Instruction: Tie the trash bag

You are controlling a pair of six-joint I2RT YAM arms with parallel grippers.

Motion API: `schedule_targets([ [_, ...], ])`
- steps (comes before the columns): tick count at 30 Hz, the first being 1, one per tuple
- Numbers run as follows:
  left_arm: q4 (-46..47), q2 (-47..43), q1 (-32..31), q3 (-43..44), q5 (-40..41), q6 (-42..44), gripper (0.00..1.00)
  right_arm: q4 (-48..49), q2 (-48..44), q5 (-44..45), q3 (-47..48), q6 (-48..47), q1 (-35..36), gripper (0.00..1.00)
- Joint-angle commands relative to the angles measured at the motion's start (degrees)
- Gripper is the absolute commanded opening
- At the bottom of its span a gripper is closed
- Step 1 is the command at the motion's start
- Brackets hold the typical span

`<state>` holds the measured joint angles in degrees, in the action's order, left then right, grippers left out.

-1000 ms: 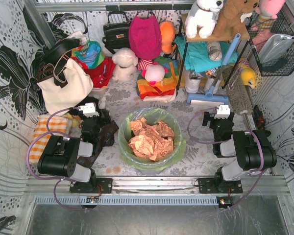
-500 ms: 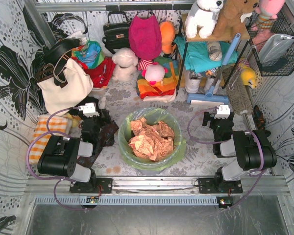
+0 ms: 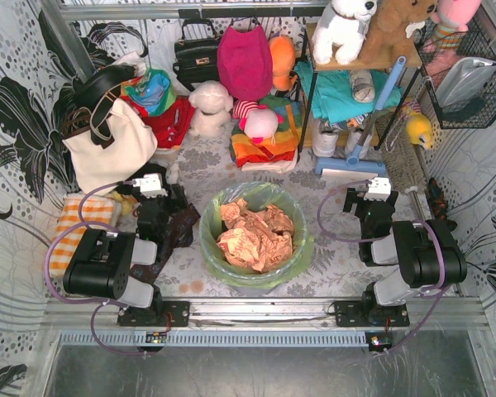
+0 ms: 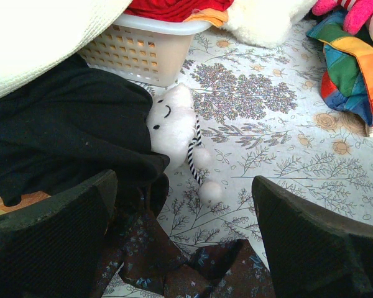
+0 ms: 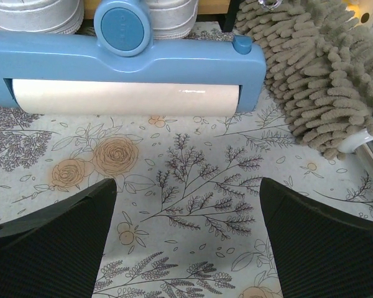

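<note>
A: What has moved since a second ago?

B: Hardly anything. In the overhead view the right gripper [image 5: 186, 186] has nudged a touch to the right, while the left gripper [image 4: 183, 186] and the trash bag [image 3: 304, 240] sit as they did.

A: Where is the bag?

B: Mid-table [image 3: 331, 260], towards the near edge, between the two arms. Its green rim is folded outward and crumpled paper [image 3: 255, 236] is heaped inside. Neither gripper touches it.

A: And the fingers?

B: Both pairs are spread wide and hold nothing. The left one faces a black cloth [image 4: 68, 136], a small white plush [image 4: 174, 124] and a basket [image 4: 143, 49] on the far left. The right one faces a blue roller [image 5: 127, 68] and a grey mop head [image 5: 317, 74] on the far right.

A: So how should the start go?

B: I'd judge the step is the reach. Each arm should turn inward to the rim on its own side and pinch a good gather of film rather than one layer. Then lift the rim free before drawing the two sides together — thin plastic like this would likely slip or tear under a hard pull.

A: What can't you make out?

B: The bag is outside both wrist views. From overhead I cannot tell how much slack the rim offers — enough for a knot or not. Whatever holds the bag is hidden beneath it.
</note>
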<state>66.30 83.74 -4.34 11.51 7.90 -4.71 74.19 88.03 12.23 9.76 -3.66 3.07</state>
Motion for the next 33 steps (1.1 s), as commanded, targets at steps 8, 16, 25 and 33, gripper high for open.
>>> schedule_targets([
  [8,2.33,0.03,0.47,0.78,0.51,0.07,0.98,-1.6,-2.32,0.31,1.51,0.73,-0.26,0.97],
  [16,-11.57,-11.36,-1.36,3.5,10.67,-1.76,0.98,-23.85,-15.13,2.42,8.99,2.05,-0.26,0.97],
  [25,-49.1,-25.28,-2.87,16.7,16.26,-23.1,0.98,-58.37,-28.41,-4.23,22.3,10.68,-0.3,0.97],
  [33,-78.38,-32.72,-2.8,26.1,3.86,-29.8,0.98,-75.58,-36.37,-14.65,28.41,17.28,-0.26,0.97],
])
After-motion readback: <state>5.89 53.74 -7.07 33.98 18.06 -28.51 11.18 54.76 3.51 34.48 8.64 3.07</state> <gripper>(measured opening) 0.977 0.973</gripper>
